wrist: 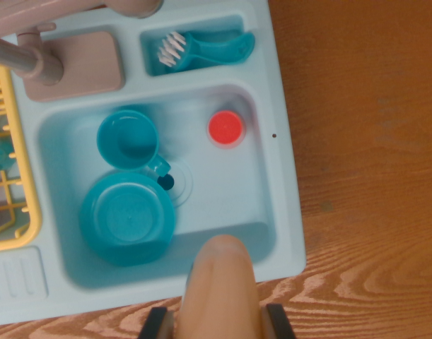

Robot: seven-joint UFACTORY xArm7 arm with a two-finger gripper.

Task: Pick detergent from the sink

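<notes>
The wrist view shows the tool [217, 321] clamped on the peach detergent bottle [219, 289], bottom centre, long axis pointing up-frame over the sink [286, 212].

No text, label, brand, number or sign can be read anywhere

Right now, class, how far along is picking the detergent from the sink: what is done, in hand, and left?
Done, it seems: the end effector has its fingers either side of the peach detergent bottle, apparently gripping it. In hand: the bottle overlaps the sink at its front rim, so it looks raised, though height is unclear. Left: carrying it clear. The teal cup and teal bowl sit in the basin.
</notes>
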